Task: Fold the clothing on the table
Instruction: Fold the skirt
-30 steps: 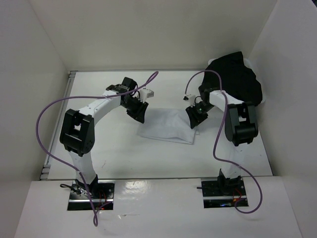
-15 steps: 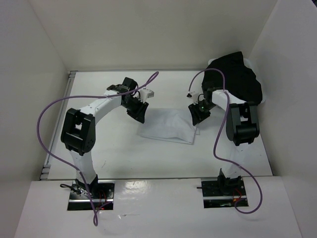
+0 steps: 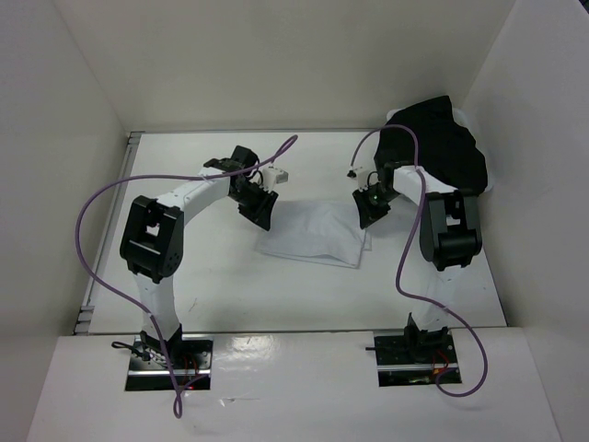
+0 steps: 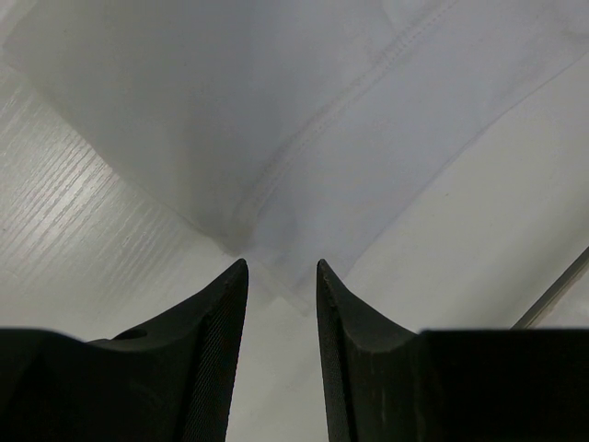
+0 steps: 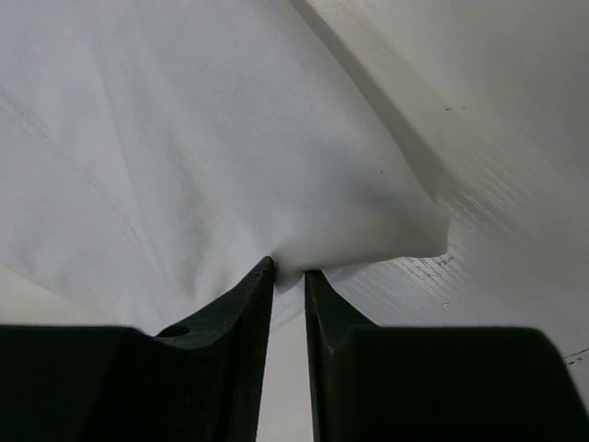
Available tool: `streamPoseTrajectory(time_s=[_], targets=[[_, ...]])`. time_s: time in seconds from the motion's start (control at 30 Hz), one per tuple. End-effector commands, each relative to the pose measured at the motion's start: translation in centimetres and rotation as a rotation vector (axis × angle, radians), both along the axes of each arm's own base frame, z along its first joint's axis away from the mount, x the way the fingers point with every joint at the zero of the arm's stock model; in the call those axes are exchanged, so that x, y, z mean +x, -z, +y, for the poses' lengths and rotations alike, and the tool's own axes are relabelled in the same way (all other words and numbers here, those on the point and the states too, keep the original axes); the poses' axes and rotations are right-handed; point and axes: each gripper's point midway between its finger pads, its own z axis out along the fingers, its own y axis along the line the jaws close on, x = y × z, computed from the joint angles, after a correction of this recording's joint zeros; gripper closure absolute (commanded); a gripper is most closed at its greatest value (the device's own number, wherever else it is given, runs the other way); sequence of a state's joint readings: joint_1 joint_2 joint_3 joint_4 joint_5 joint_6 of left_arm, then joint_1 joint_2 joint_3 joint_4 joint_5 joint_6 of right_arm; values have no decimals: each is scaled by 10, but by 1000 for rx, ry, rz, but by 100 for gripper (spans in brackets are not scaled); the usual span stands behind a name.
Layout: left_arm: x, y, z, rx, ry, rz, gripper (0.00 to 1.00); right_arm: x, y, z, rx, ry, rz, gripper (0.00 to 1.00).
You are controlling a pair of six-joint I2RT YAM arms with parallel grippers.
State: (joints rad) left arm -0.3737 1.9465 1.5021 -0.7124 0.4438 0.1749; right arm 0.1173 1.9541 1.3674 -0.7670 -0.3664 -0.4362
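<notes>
two tools at clothing [image 3: 313, 235]: left tool [image 4: 281, 267] apart at corner, right tool [image 5: 288, 269] pinching fold; pinch partly hidden.

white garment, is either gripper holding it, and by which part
The right gripper appears to pinch the thin white fabric garment at its edge, beside a raised corner. The left gripper stands open astride another corner, not gripping.

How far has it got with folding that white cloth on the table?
Early on. The clothing lies as a flat, compact shape on the table, so it may already be folded once, though I cannot tell. In hand: the right gripper pinches one far corner, while the left gripper sits open at the other. Left: grasping that corner and folding the cloth over.
</notes>
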Motion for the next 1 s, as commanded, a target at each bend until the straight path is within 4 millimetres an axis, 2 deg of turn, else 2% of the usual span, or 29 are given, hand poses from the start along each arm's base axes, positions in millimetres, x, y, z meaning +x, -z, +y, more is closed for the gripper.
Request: streamPoseTrajectory(time_s=[0.0, 0.03, 0.1, 0.17, 0.27, 0.37, 0.4, 0.5, 0.57, 0.77, 0.97], targets=[[10, -9, -8, -43, -5, -17, 57, 9, -4, 3, -1, 5, -44, 77], [10, -9, -8, -43, -5, -17, 57, 12, -7, 4, 1, 5, -53, 89], [8, -10, -7, -43, -5, -17, 58, 19, -13, 5, 5, 14, -71, 99], [5, -8, -6, -40, -5, -8, 58, 23, -16, 4, -2, 16, -84, 100], [3, -9, -6, -40, -5, -8, 58, 33, -39, 1, -15, 23, -143, 100], [3, -13, -6, -44, -5, -18, 58, 45, -70, 1, -14, 27, -213, 100], [3, -13, -6, -44, -5, -18, 58, 51, -87, 2, -9, 28, -250, 100], [4, -12, -4, -36, -8, -21, 58, 66, -116, 4, 1, 29, -322, 100], [4, -12, -4, -36, -8, -21, 58, 68, -127, 6, 13, 25, -333, 100], [4, -16, -4, -39, -8, -30, 58, 76, -131, 7, 21, 45, -364, 100], [4, -16, -4, -39, -8, -30, 58, 99, -93, 3, -14, 83, -352, 100]])
